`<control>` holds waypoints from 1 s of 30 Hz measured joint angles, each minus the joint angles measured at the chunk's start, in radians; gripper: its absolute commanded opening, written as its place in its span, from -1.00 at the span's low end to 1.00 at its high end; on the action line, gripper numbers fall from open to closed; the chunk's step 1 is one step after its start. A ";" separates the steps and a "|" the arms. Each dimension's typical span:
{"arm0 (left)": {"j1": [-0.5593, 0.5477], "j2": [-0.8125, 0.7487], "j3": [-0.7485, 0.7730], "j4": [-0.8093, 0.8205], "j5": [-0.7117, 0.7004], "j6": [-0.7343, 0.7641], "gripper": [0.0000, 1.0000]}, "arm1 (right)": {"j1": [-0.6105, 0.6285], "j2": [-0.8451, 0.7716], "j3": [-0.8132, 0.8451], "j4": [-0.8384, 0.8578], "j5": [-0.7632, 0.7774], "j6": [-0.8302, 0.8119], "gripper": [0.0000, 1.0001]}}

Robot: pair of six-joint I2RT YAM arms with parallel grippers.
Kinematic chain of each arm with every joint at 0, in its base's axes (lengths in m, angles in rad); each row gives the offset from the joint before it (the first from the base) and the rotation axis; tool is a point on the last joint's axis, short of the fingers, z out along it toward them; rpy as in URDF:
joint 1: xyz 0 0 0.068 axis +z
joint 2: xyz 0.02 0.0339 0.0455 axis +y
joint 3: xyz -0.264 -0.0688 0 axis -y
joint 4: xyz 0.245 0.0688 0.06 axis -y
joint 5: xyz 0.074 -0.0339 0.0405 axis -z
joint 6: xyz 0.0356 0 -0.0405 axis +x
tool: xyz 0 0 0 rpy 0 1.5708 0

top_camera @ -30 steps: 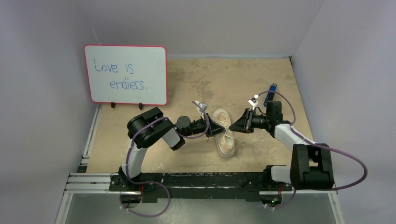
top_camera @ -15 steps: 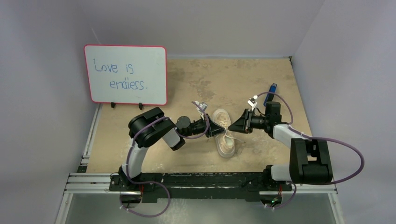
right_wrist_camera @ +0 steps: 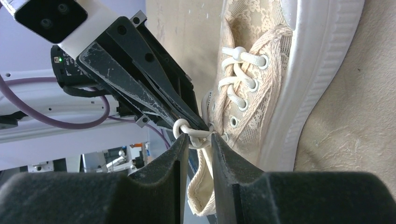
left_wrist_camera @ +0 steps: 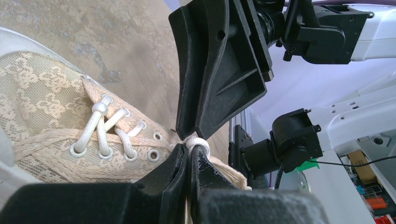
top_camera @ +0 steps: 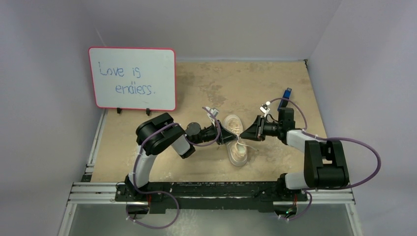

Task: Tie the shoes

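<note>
The shoe (top_camera: 238,147) is a pale pink-beige lace-patterned sneaker lying mid-table, also in the left wrist view (left_wrist_camera: 46,102) and the right wrist view (right_wrist_camera: 261,70). Both grippers meet tip to tip over its open end. My left gripper (top_camera: 234,136) (left_wrist_camera: 189,151) is shut on a white lace (left_wrist_camera: 196,141), which loops out over its tips. My right gripper (top_camera: 243,136) (right_wrist_camera: 200,140) comes from the opposite side. Its jaws stand a narrow gap apart, not closed on the lace (right_wrist_camera: 189,133). The shoe's tongue hangs below the tips.
A whiteboard (top_camera: 132,78) with blue writing stands at the back left. A small blue object (top_camera: 284,100) lies behind the right arm. Grey walls close in the tan table (top_camera: 216,78) on three sides, and a metal rail (top_camera: 98,189) runs along the near edge.
The right arm's elbow has drifted slightly left toward the shoe. Both grippers stay tip to tip at the lace, and the shoe has not moved.
</note>
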 measured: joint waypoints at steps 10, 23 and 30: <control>0.006 0.001 0.005 0.000 0.008 -0.001 -1.00 | 0.026 0.015 0.000 0.007 -0.006 0.000 -0.43; 0.013 0.002 0.009 -0.001 0.015 -0.010 -1.00 | 0.044 0.019 0.000 0.057 -0.039 0.020 -1.00; 0.014 -0.006 0.006 -0.013 0.018 0.019 -0.51 | 0.043 0.006 0.000 0.029 -0.031 0.014 -1.00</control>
